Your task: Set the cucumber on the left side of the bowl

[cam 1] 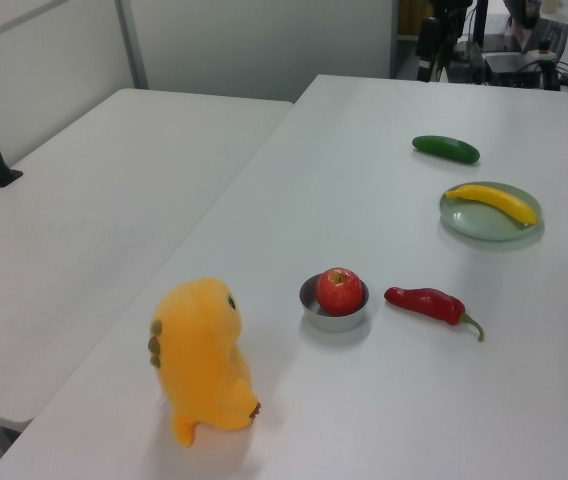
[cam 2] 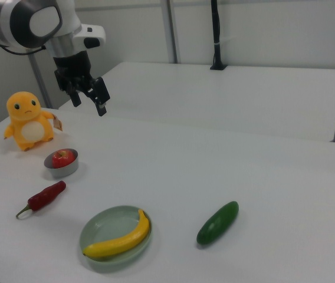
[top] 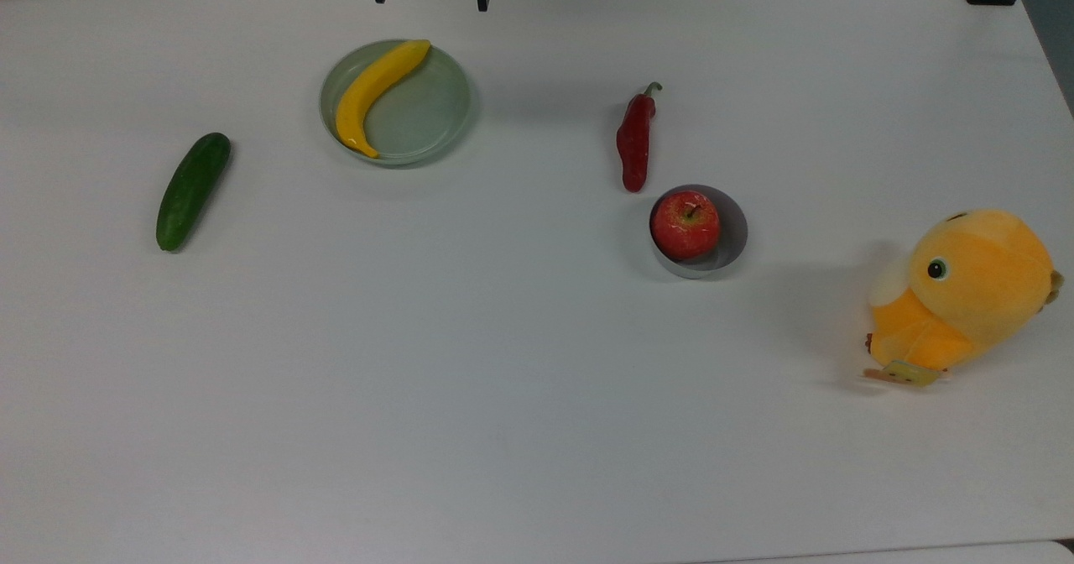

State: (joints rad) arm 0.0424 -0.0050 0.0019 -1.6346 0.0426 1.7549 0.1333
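Note:
The dark green cucumber (top: 193, 191) (cam 1: 446, 149) (cam 2: 217, 223) lies flat on the white table (top: 503, 379) at the top view's left, far from everything else. The small grey metal bowl (top: 732, 245) (cam 1: 334, 316) (cam 2: 61, 169) stands right of centre in the top view with a red apple (top: 685, 224) in it. My gripper (cam 2: 89, 105) hangs open and empty high above the table, above and behind the bowl in the right view, well away from the cucumber.
A red chili pepper (top: 635, 140) lies just beside the bowl. A pale green plate (top: 419, 119) holds a yellow banana (top: 373, 94) between cucumber and chili. An orange plush toy (top: 965, 295) sits at the top view's right. A second white table (cam 1: 94, 220) adjoins.

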